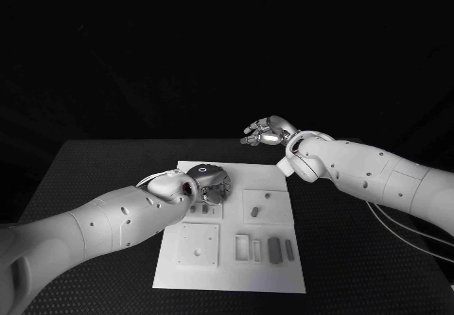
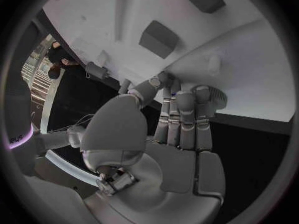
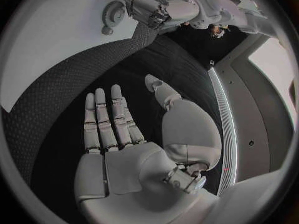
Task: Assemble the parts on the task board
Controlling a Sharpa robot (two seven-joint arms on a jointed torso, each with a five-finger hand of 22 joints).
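Black table (image 1: 104, 170), textured top; dark surroundings.

In the head view, the upper left part of the task board (image 1: 274, 180) is covered by the left hand (image 1: 206, 180), and whether anything is held in its fingers (image 1: 216, 195) cannot be told. The small parts (image 1: 274, 250) at the board's lower right are open rectangular frames and upright blocks.

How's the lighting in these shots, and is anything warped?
Head view: dark surroundings, with the task board and arms brightly lit. Left wrist view: fisheye bends the board's edges around the left hand. Right wrist view: same curving, with the right hand evenly lit over the black table.
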